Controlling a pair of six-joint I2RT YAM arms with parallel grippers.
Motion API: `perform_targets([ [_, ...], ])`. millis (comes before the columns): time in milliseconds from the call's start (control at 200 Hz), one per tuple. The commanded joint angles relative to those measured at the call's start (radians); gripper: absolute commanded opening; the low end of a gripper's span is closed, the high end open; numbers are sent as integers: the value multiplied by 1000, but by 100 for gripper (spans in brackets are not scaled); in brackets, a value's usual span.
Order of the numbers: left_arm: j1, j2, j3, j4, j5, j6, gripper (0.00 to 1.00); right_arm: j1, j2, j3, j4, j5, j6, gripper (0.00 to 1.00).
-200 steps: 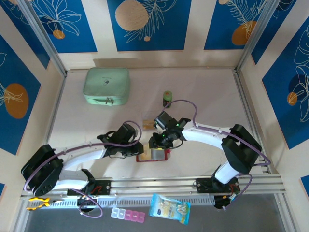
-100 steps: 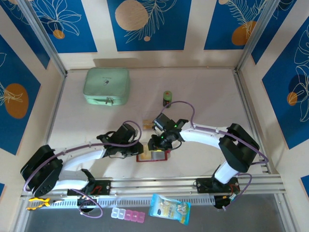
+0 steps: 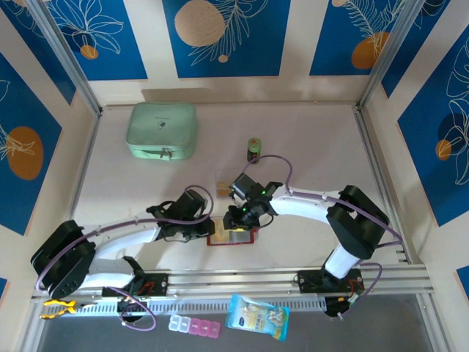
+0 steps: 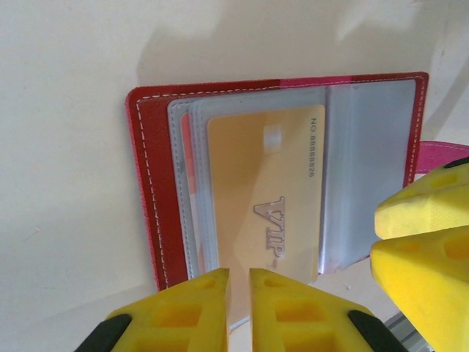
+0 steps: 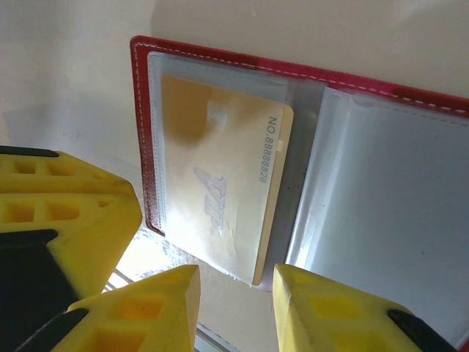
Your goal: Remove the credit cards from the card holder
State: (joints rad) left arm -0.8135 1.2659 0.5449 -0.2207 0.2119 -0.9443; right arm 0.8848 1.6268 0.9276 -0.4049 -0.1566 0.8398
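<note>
Left wrist view: the left gripper (image 4: 238, 282) has its yellow fingers drawn almost together, with only a thin slit between them. The fingers sit at the near edge of the clear sleeves, and it cannot be told whether they pinch anything.

Just beyond the fingertips lies the card holder (image 4: 150, 183), open flat on the table (image 3: 308, 139) with its red cover down and its sleeves up. A tan card (image 4: 267, 191) sits in the top sleeve, its near end sticking out past the sleeve edge.

The card is printed "VIP" in raised grey letters. Along one long edge is "NO." followed by a row of digits, mostly eights.

In the right wrist view, the right gripper (image 5: 234, 275) has its jaws spread, and the protruding corner of the card lies in the gap between them.

From above, both arms bend inward from their bases and their wrists meet over the card holder. The left forearm lies low and reaches right. The right elbow is raised and its forearm reaches left.

A second tan card (image 3: 224, 183) lies on the table just beyond the right wrist.
</note>
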Motion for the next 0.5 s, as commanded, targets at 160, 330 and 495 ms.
perform_targets([
  [160,9,31,10,4,5,12,12,9,30,2,37,-27,21,30],
  [330,9,34,15,14,10,14,10,11,50,5,53,-36,26,28],
  [495,11,48,17,25,12,13,9,8,74,10,64,-43,24,26],
])
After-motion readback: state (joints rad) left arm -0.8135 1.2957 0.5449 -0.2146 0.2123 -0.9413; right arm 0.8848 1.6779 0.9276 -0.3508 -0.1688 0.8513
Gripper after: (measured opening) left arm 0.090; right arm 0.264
